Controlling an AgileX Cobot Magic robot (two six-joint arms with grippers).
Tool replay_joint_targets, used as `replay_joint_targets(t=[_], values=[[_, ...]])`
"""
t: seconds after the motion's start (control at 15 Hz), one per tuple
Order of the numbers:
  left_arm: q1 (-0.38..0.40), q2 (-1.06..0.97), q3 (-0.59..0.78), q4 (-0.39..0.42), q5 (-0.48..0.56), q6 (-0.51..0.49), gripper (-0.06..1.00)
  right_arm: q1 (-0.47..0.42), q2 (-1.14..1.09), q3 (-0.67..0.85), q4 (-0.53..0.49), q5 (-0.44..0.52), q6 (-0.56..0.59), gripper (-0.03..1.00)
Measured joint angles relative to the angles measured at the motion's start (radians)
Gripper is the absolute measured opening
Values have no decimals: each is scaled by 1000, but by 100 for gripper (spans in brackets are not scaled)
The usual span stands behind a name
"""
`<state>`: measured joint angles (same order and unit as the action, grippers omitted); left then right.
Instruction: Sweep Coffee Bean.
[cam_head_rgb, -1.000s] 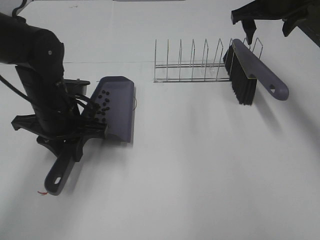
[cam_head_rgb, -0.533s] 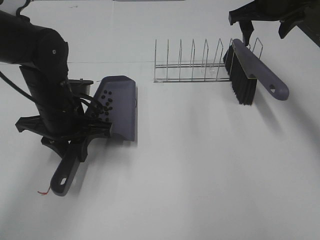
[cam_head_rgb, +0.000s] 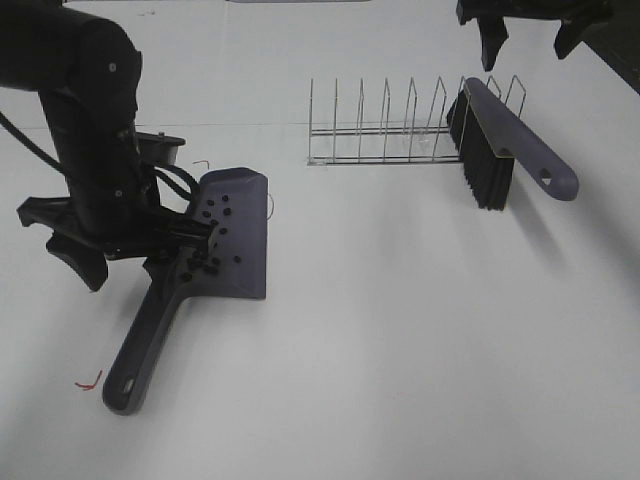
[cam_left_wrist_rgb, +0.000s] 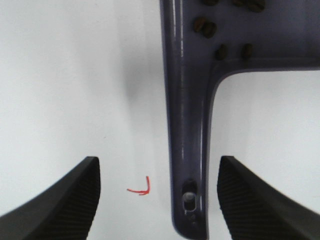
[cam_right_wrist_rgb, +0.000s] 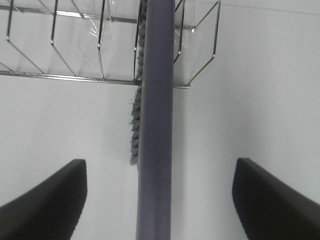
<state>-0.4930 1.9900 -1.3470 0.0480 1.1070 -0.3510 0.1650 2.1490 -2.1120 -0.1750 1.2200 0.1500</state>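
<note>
Both grippers are standing open — left gripper (cam_left_wrist_rgb: 157, 195) straddling the dustpan (cam_head_rgb: 235, 235) handle, coffee beans (cam_head_rgb: 215, 235) lying inside, right gripper (cam_right_wrist_rgb: 160, 200) hovering over the racked brush (cam_head_rgb: 505, 140) — likely wrap-up, retreat next.

Coffee beans (cam_head_rgb: 215, 225) lie in dustpan (cam_head_rgb: 240, 255); brush (cam_head_rgb: 505, 140) seemingly leans on rack (cam_head_rgb: 385, 130).

plain white tabletop (cam_head_rgb: 400, 350) filling the view, even overhead light, soft grey shadows, dark edge at far right
</note>
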Motion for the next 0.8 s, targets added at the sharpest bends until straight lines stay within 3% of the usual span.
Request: replay_joint_targets(t=[0.13,0.33,0.4,0.8], values=[[0,-18,-54,35,87,0,62,0,-58,32,20,-2,-12,74],[0,-123,-61,50,105,12,62,0,-212,193,40,-2,-26,74],[0,-228,-45,58,107,16,62,0,-333,355,40,-2,-38,74],[0,-694,236,47,112,34,61,0,-842,951,72,-1,-74,74]])
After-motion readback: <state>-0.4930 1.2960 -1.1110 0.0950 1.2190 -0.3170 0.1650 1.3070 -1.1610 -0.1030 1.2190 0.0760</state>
